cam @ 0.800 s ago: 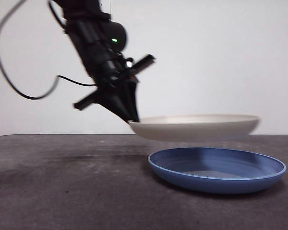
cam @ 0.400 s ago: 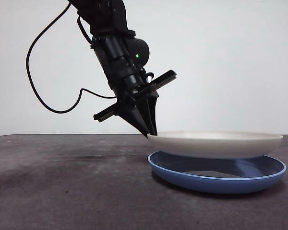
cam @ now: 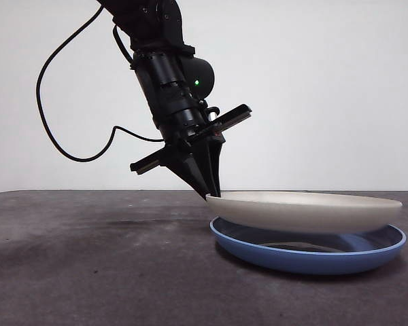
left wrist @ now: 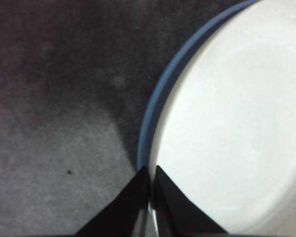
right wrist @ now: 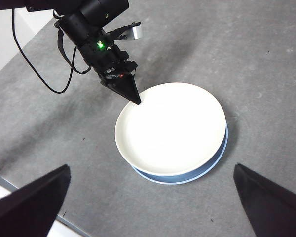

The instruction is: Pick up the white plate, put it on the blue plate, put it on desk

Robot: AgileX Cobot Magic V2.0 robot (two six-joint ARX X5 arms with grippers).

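Left pincer (cam: 212, 193), clenched on the white plate (cam: 306, 210), should probably level it onto the blue plate (cam: 309, 255) before releasing.

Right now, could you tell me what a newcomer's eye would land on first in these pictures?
The big black arm slants down from above, its left gripper shut on the left rim of the white plate. That plate is held tilted just above the blue plate, which lies on the dark desk. The right gripper hangs open high above, apart from both.

Plain white wall (cam: 313, 81) behind, nothing else.
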